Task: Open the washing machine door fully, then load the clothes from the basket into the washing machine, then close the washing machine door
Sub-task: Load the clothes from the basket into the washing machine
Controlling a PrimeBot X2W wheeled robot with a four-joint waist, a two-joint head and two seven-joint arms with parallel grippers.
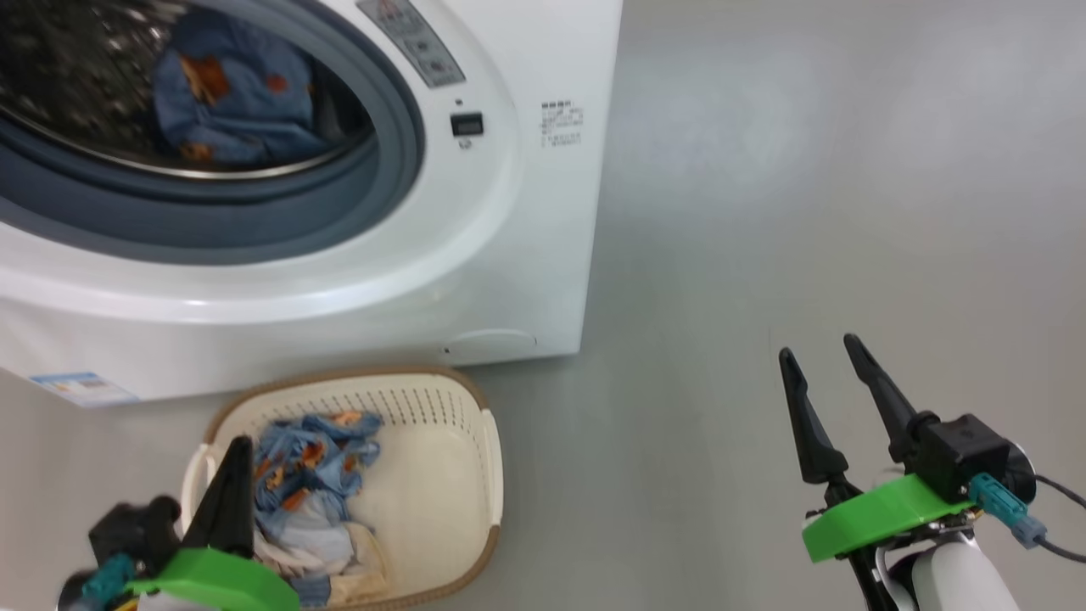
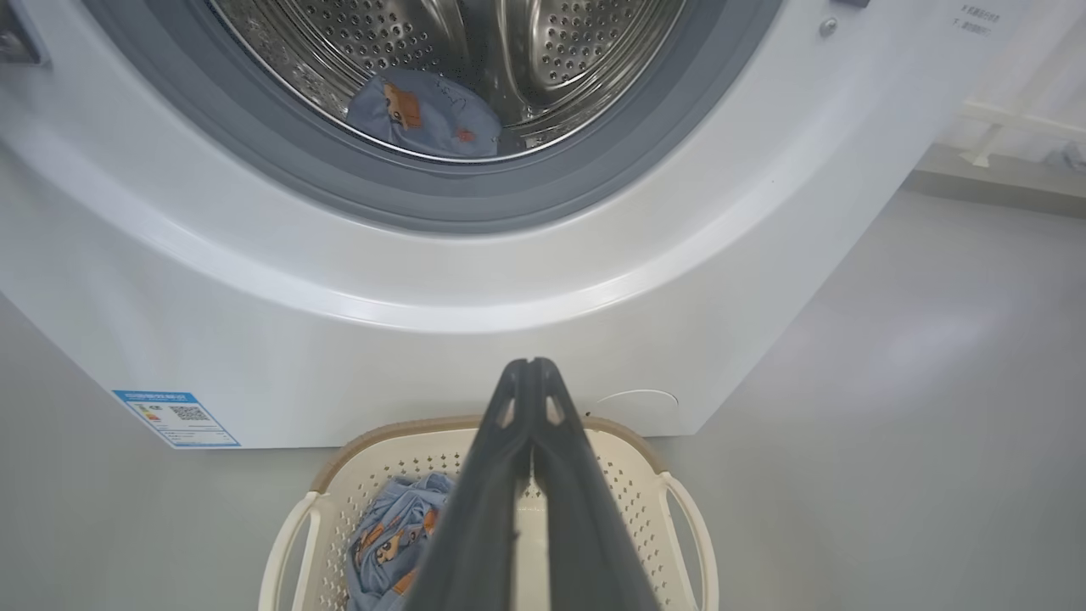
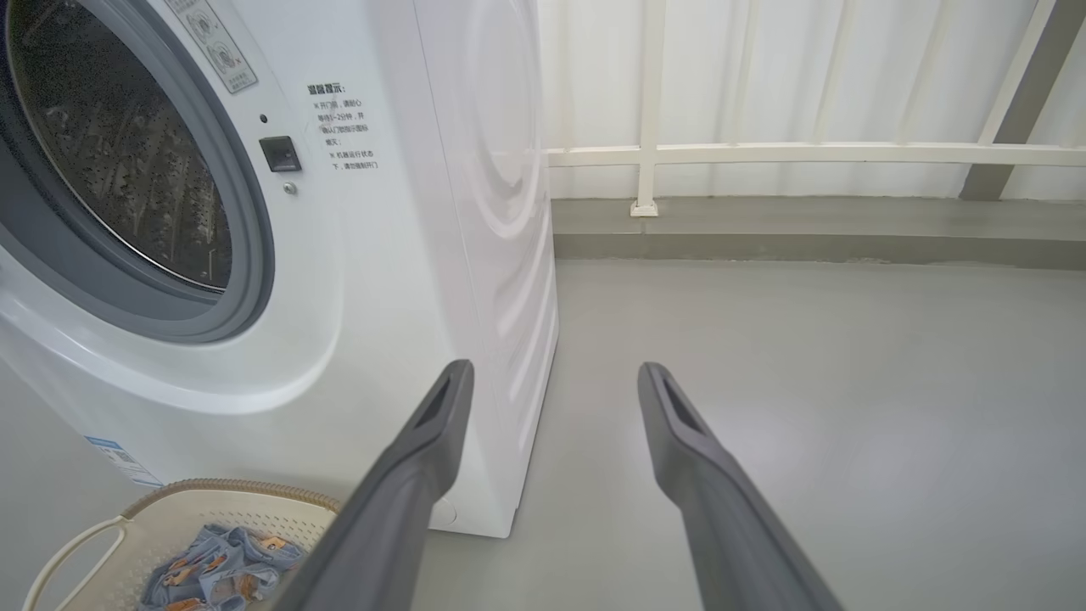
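Hovering above the basket [image 1: 490, 475], left fingers [image 2: 501, 475] pressed together, aimed at the washing machine [image 1: 509, 280], right fingers [image 1: 808, 424] spread wide

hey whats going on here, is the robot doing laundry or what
Yes, a two-armed robot is partway through loading laundry. The washing machine is open, with one blue printed garment lying in its drum. More clothes sit in the cream basket on the floor in front of it. The left gripper is shut and empty above the basket. The right gripper is open over bare floor, holding nothing.
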